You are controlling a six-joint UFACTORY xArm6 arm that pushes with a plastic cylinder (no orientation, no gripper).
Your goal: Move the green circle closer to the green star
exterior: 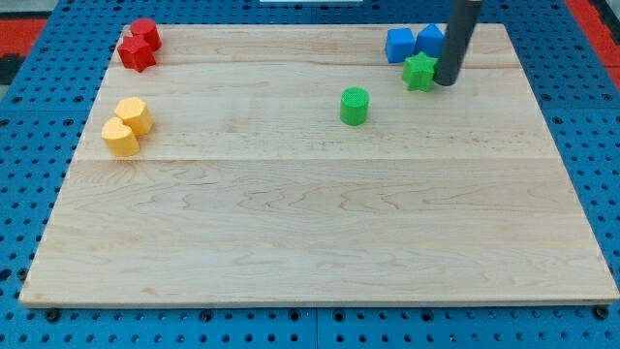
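The green circle (355, 106) stands on the wooden board (320, 223), right of centre in the upper half. The green star (419, 72) lies up and to the right of it, about a block's width away. My tip (447, 81) is the lower end of the dark rod coming down from the view's top; it sits right beside the star's right side, touching or nearly touching it. The tip is well apart from the green circle, to its upper right.
Two blue blocks (400, 45) (430, 40) sit just above the star at the board's top edge, the right one partly behind the rod. Two red blocks (139, 45) sit at the top left. Two yellow blocks (128, 126) lie at the left edge.
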